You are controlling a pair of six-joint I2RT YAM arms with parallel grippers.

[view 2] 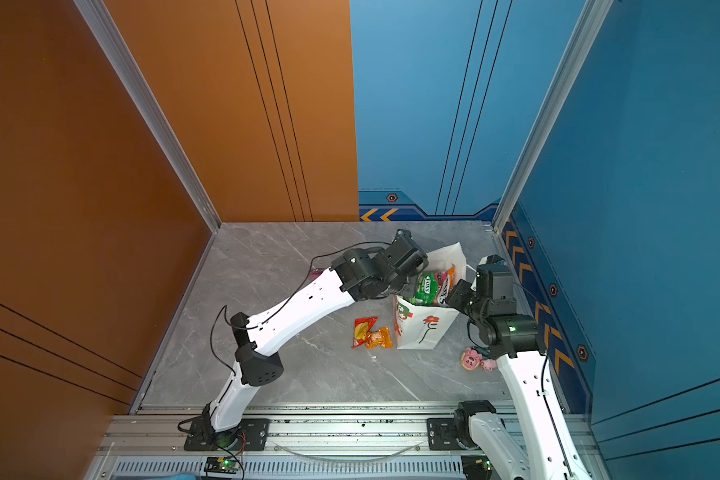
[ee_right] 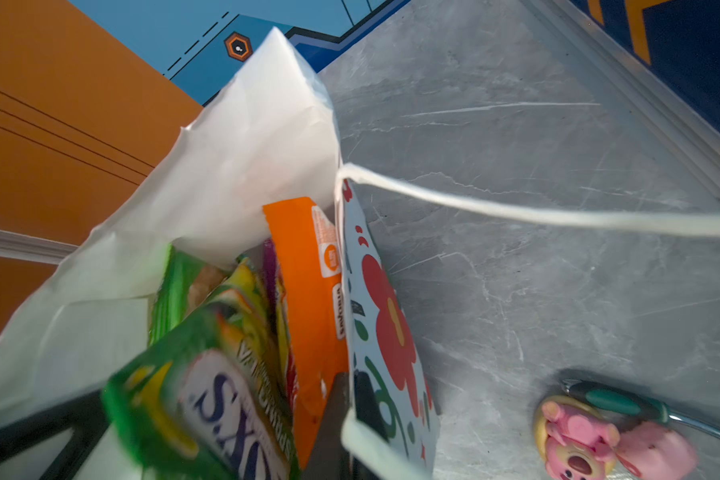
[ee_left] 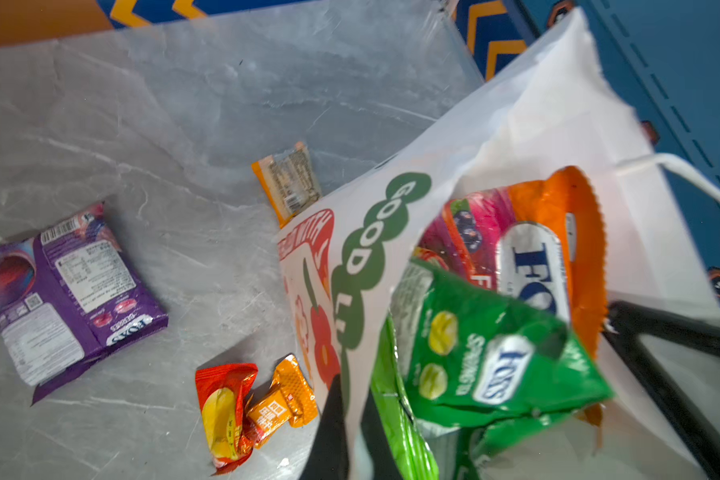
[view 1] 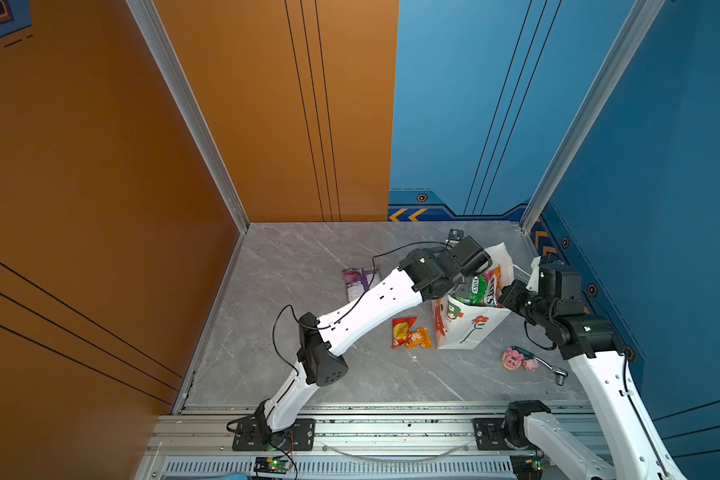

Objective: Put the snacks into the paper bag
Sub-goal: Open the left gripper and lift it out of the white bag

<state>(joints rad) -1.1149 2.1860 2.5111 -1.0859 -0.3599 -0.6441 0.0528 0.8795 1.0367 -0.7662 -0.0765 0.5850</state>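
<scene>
In a top view the paper bag (view 1: 470,332) stands upright on the tabletop (view 1: 308,374), packets poking out; a purple packet (view 1: 360,282) and a red packet (view 1: 400,330) lie outside. Left wrist view: the left fingers (ee_left: 329,415) pinch the bag's wall, and a green packet (ee_left: 495,365) sits half in. Right wrist view: the right fingers (ee_right: 331,415) pinch the flowered wall. The bag is held open, I judge. Next, one arm must release and fetch a loose packet.

White paper bag (view 1: 470,332) upright, flower-printed, mouth open; green FOX'S bag (view 1: 476,290) and orange FOX'S bag (view 1: 492,284) poke out. Beside it lie red packet (view 1: 400,331) and small orange packet (view 1: 420,337); purple packet (view 1: 360,282) farther off.
</scene>
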